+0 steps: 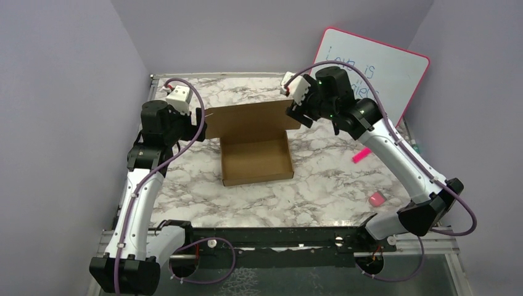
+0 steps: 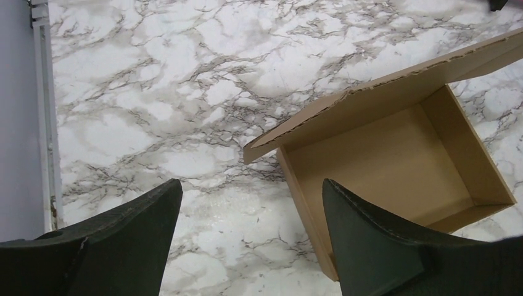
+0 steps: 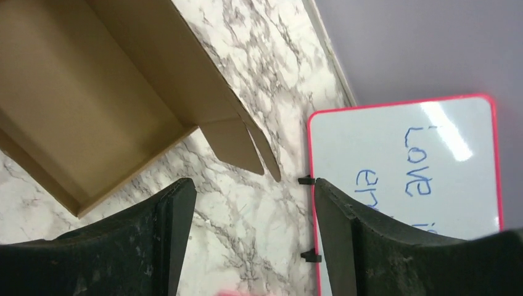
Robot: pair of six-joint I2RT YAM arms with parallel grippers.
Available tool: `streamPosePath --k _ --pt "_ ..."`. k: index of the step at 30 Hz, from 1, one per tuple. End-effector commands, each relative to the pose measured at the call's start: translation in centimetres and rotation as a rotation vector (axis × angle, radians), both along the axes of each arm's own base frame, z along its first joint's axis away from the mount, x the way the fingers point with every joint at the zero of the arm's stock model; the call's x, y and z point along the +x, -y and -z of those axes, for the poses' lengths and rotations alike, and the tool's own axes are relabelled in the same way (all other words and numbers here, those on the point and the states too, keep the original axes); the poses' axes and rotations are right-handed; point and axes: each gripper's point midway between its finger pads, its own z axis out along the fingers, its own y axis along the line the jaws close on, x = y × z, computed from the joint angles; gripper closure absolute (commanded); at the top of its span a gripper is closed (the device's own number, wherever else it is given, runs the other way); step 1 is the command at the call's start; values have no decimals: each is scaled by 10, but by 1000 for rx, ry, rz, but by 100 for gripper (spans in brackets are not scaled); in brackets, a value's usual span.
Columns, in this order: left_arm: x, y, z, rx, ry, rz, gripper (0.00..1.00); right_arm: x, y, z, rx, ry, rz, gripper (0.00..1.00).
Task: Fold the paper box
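We see the left gripper [image 1: 200, 123] just beside the left end of the upright lid [image 1: 250, 121] of the paper box [image 1: 256, 161], jaws apart and empty; the box sits mid-table [image 1: 321, 191], its lid running left to right; the right gripper [image 1: 295, 115], equally near, faces the right end, also apart and empty.

The right arm [image 1: 395, 147] hides the lower left of the whiteboard [image 1: 395, 65]; the left wrist view's right edge cuts off the lid of the paper box [image 2: 395, 160].

Overhead, 2 wrist-cams — seemingly sharing box [image 1: 256, 157].
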Motion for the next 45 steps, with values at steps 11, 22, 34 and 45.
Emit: streamPosePath --k 11,22,34,45 --pt "9 18 -10 143 39 244 20 41 17 45 23 -78 -97 23" --pt "24 34 10 171 11 396 34 50 6 67 45 -120 -175 41" --pt "26 44 18 153 -3 460 50 51 2 79 86 -158 -187 65" --pt "32 48 16 199 46 524 47 53 11 82 70 -145 -151 65"
